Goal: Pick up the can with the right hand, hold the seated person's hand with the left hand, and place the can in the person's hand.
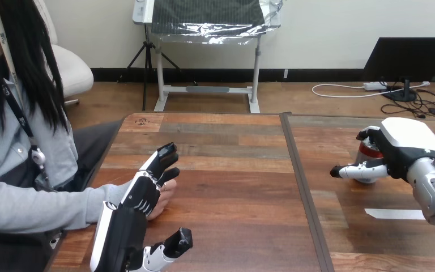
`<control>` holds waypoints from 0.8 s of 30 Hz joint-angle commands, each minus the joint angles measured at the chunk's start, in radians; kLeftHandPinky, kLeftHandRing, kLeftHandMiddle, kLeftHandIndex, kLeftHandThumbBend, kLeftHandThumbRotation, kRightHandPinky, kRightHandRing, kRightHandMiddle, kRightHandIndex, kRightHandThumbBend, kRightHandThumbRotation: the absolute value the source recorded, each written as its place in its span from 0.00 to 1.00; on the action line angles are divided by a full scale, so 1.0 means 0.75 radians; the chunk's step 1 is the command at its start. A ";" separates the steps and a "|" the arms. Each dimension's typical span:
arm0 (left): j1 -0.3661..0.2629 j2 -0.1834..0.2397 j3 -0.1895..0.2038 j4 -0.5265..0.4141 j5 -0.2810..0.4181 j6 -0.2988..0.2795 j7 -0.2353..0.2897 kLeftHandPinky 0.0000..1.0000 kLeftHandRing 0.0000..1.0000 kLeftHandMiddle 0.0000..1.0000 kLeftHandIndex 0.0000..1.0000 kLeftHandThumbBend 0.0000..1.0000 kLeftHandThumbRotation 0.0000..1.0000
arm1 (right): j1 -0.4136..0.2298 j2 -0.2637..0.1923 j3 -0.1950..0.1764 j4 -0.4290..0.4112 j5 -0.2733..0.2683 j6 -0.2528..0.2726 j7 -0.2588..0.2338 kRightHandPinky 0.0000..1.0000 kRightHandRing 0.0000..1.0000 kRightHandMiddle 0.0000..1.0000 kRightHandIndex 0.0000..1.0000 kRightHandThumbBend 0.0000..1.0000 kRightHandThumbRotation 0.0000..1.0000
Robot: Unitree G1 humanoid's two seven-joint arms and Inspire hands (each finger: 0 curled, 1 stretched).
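- At the right of the wooden surface (232,187): right hand (405,144), closed round the can (368,157).
- Fingers (366,135) curled over the can's top and far side, thumb (348,170) stretched across its near side, low down.
- Can red and silver, upright, mostly hidden behind the hand; impossible to tell whether its base is resting on the surface or just off it.
- At the left edge of the surface: left hand (126,226), raised on its side, fingers (161,161) nearly straight and pointing up in front of the person's hand (166,198).
- Left thumb (177,242) spread wide, apart from the person's hand; no curl round it, no pinch.
- Person's hand resting on the surface behind those fingers, reaching in from the left side in a grey sleeve.
- Can and person's hand well apart, most of the surface's width between them.
- White strip (394,213) flat on the surface, near the right forearm.
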 commanded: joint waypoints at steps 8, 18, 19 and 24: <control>-0.063 -0.002 -0.020 -0.022 -0.033 -0.034 -0.009 0.83 0.89 0.91 0.87 1.00 0.67 | -0.027 -0.011 0.008 -0.020 0.001 -0.046 -0.004 0.81 0.84 0.84 0.83 0.85 0.67; -0.060 0.002 -0.016 -0.031 -0.027 -0.025 -0.008 0.82 0.89 0.91 0.87 1.00 0.67 | -0.023 -0.017 0.009 -0.023 -0.001 -0.067 -0.011 0.79 0.83 0.83 0.82 0.86 0.68; -0.059 0.003 -0.018 -0.033 -0.031 -0.023 -0.009 0.82 0.89 0.91 0.88 1.00 0.67 | -0.023 -0.018 0.008 -0.023 0.001 -0.069 -0.010 0.79 0.83 0.83 0.82 0.86 0.68; -0.055 0.006 -0.025 -0.040 -0.044 -0.015 -0.018 0.83 0.90 0.91 0.88 1.00 0.67 | -0.020 -0.020 -0.002 -0.025 0.012 -0.088 -0.011 0.78 0.82 0.83 0.82 0.86 0.67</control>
